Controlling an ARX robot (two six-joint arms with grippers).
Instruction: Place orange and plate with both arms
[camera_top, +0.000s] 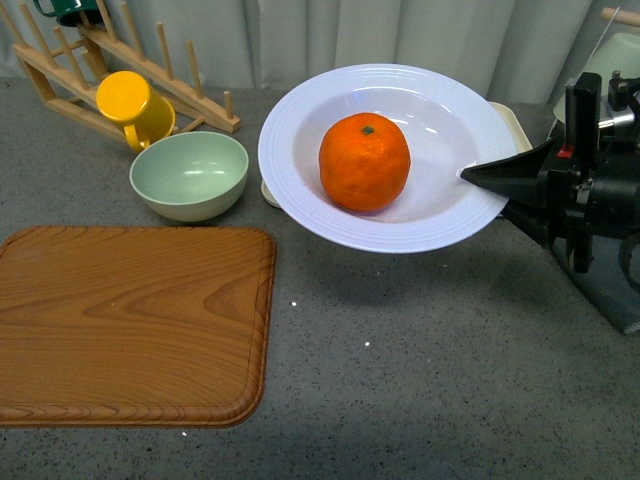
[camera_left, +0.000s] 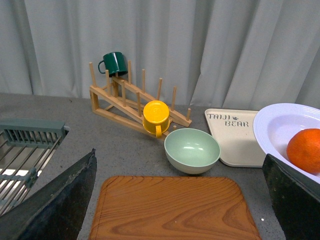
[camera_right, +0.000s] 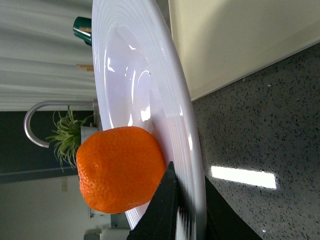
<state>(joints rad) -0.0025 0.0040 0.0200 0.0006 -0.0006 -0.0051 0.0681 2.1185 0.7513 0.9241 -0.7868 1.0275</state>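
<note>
Centrally, a large round white deep plate (camera_top: 300, 190) with a concentrically ridged rim is held clear of the grey speckled table (camera_top: 420, 380), just to the right of a pale green bowl (camera_top: 189, 175). The plate's shadow falls on the table beneath it. A round bright orange citrus fruit (camera_top: 364, 162), green stem spot upward, rests near the middle of the plate's well. The right tool (camera_top: 470, 174) pinches the plate's rim on the side farthest from the bowl. In the right wrist view, one dark finger (camera_right: 162, 210) lies on the upper face of the rim beside the orange, and the other lies under the rim. The left tool (camera_left: 178, 154) appears only in the left wrist view, on the robot's side of the bowl, with its two dark fingers spread wide and nothing between them. A rounded rectangular wooden cutting board (camera_top: 130, 320) lies flat just in front of the bowl, nearer the robot. A yellow mug (camera_top: 135, 108) sits tipped on a slatted wooden rack (camera_top: 170, 85) just behind the bowl, and a dark green mug (camera_left: 115, 62) sits higher on the same rack. A beige rectangular tray (camera_left: 235, 137) printed "BEAR" lies to the right of the bowl, partly hidden by the plate.
</note>
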